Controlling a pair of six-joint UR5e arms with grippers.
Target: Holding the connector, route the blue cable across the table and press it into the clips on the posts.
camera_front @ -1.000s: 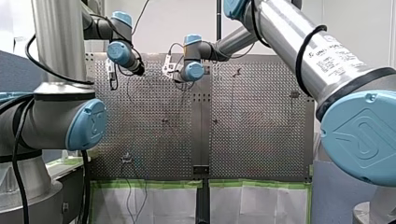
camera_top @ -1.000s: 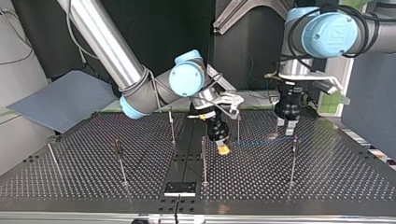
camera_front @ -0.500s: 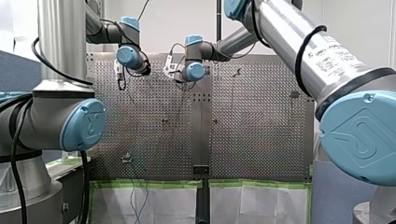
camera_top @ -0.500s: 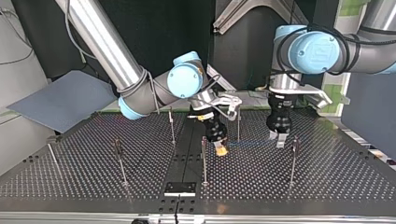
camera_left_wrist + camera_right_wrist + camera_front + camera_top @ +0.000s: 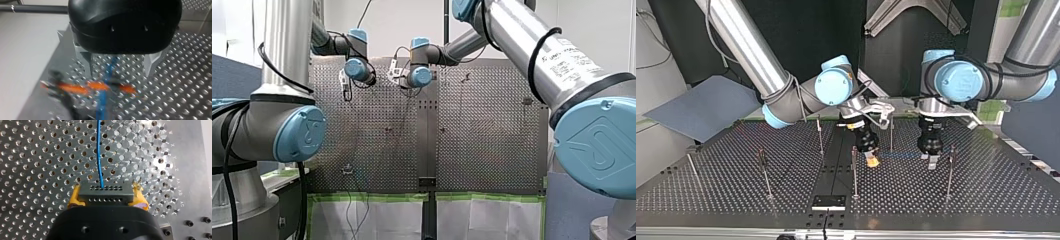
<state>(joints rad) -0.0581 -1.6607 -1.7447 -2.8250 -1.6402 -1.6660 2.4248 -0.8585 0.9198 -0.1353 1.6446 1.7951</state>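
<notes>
Clamping connector (image 5: 106,193), right gripper (image 5: 107,197) (cable (image 5: 99,152) ahead)

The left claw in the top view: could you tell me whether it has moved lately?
Yes: my left claw moved toward the view's left, away from the rightmost post.

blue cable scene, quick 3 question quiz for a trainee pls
1. True or false: my right gripper is shut on the connector.
2. In the left wrist view, where does the blue cable run? A: between the open fingers of my left gripper. B: coiled around one finger. C: nowhere in view.
3. Fill in: the pads on my right gripper's fingers are ____.
Key: 1 true; 2 A; 3 yellow.
</notes>
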